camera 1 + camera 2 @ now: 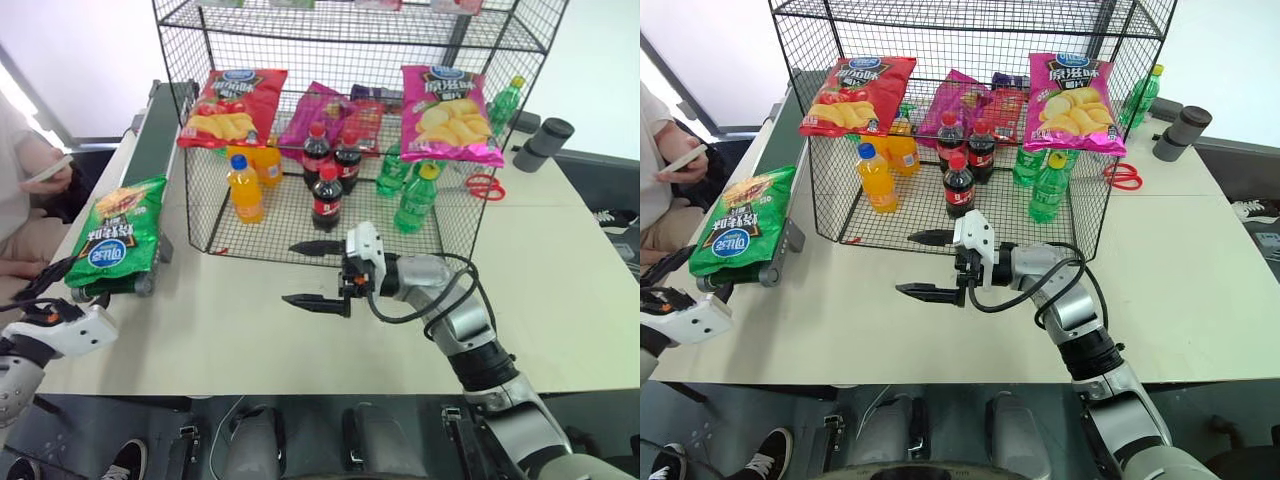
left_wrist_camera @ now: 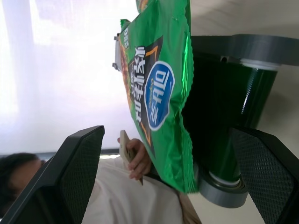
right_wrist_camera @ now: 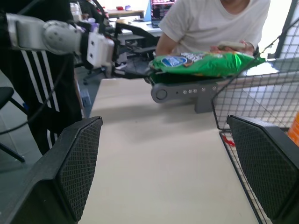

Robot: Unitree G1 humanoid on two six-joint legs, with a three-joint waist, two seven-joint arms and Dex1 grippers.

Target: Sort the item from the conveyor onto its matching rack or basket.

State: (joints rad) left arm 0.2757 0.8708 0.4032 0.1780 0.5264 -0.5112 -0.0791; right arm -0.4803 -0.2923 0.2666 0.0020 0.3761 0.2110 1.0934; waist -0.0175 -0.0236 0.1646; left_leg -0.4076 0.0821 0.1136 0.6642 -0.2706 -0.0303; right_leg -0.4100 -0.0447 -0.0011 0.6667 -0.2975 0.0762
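So the green chip bag sits on the conveyor's near end. Left gripper hangs just short of that bag, fingers spread; right gripper hovers over the worktop further off, spread too.

1. A pale table carries everything here.
2. The conveyor runs along its left side from far to near, rounded end at the near left.
3. The black wire rack stands at the table's far centre, just right of the conveyor.
4. Red-handled scissors lie right of the rack.
5. Two dark grey cylinders lie at the far right.
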